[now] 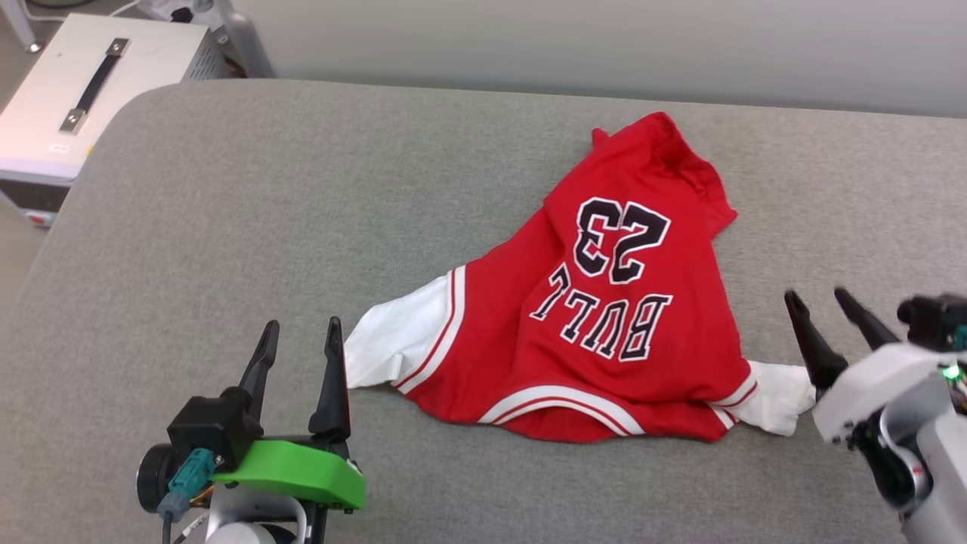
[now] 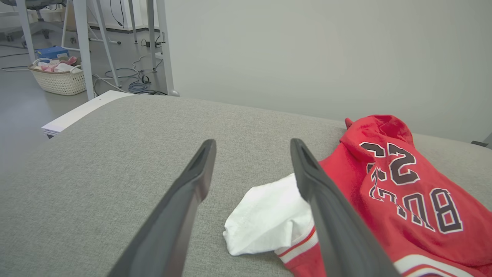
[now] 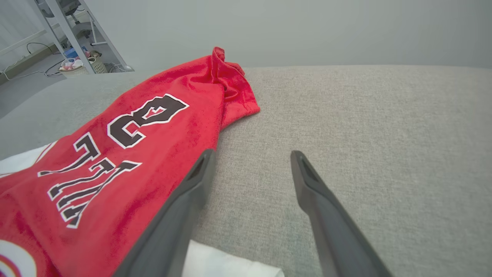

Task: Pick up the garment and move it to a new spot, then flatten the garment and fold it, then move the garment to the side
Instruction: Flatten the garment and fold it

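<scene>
Garment [image 1: 529, 332], one; left hand [image 1: 302, 323], right hand [image 1: 814, 293]

Robot lab, grey padded worktable [image 1: 227, 227], loose floor cables [image 2: 134, 87], metal frame legs [image 2: 82, 42], white equipment case [image 1: 151, 53]

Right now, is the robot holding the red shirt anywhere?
No, nothing is held. The left gripper and right gripper are both open, and the garment lies on the grey cushion.

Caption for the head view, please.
Red 23 jersey rumpled on grey padded surface, open left gripper and open right gripper beside its sleeves.
</scene>
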Controlling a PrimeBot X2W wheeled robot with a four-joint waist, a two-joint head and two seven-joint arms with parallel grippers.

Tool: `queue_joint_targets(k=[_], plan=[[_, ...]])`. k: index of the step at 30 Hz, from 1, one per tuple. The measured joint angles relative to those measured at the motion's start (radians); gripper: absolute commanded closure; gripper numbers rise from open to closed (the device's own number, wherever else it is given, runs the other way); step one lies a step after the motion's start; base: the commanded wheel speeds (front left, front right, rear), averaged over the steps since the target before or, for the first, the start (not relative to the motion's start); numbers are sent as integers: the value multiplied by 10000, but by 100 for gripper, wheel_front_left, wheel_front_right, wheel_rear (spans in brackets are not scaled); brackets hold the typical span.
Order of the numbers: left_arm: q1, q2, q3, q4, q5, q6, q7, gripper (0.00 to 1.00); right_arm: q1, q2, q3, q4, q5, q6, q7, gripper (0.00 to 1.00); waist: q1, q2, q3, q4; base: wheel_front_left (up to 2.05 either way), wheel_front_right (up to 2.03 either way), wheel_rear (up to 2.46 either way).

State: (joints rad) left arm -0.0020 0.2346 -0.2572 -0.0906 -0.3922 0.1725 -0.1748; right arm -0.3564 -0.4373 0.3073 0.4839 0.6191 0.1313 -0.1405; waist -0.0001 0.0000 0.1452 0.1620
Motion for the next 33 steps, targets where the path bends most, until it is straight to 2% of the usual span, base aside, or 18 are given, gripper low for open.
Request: queue_joint_targets(k=[3,9,16,23,33], plan=[[85,56,35,-73,-52,46,10,0,1193,291,-972,-905,-332,-2,905,0,0,0,-127,-215,0,0,0],[162,130,38,-174,-121,94,88,0,3191,679,-2380,-2974,-757,-2,3563,0,0,0,-230,-550,0,0,0],[126,130,-27,-217,-121,92,94,0,3773,736,-3035,-4865,-1060,-2,5697,0,0,0,58,-545,0,0,0],[-55,113,-123,-205,-123,88,36,0,3289,318,-2784,-5091,-1035,-2,7037,0,0,0,510,-346,0,0,0],[-501,-12,-272,-38,-123,59,-105,0,1933,-426,-1814,-4161,-823,-2,7747,0,0,0,1273,88,0,0,0]])
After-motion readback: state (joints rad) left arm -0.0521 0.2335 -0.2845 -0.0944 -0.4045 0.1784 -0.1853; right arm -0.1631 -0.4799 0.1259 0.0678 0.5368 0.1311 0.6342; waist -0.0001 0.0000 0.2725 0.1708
